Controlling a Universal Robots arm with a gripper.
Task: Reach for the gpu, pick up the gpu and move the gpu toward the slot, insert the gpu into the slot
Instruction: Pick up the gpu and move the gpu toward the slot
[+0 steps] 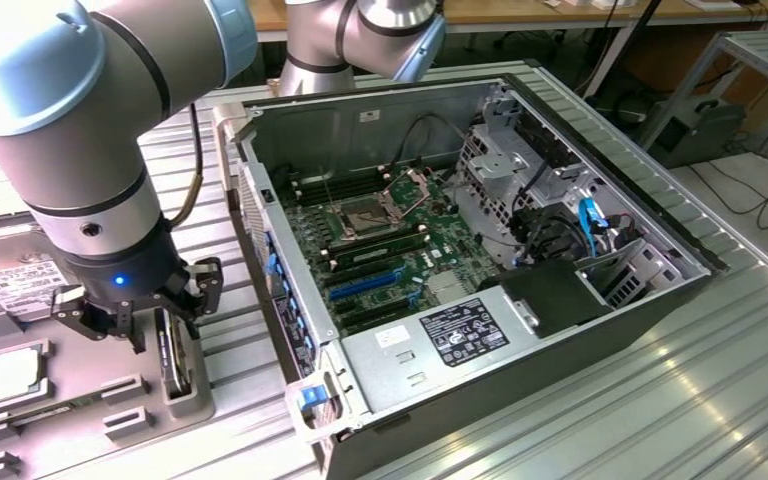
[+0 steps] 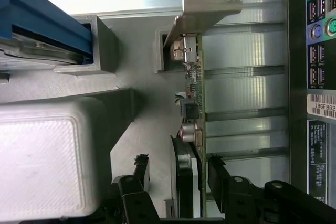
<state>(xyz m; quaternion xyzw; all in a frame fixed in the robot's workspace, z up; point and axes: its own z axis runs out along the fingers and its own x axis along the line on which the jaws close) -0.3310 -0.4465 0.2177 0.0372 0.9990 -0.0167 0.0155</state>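
The gpu [image 2: 195, 93], a thin dark greenish-brown circuit card with a silver metal bracket [image 2: 207, 3] at one end, stands on edge in a grey slotted plastic holder [image 2: 160, 51]. The holder sits outside the open black-and-silver computer case [image 1: 624, 195], just beside the case's port-bearing wall, on the ribbed metal desk [image 1: 704, 400].

**Finger state.** The black fingers [image 2: 218, 176] are open and straddle the card, one on each face. The finger nearer the case is close against the board. The other stands clearly apart from the card's dark cooler side. Nothing is gripped.

**Step in hand (judged): closing on the card.**
- Centre the fingers across the card's thickness so both pads meet it together. An uneven approach would likely push the card sideways in the holder.
- Seat the pads on the board and cooler body, away from the small components along the board.
- Keep the fingers square to the card's faces.

**Orientation.** The card is upright on its long edge. Its long axis runs roughly parallel to the case's port-bearing wall. The bracket end points away from the fingers, which sit toward the opposite end.
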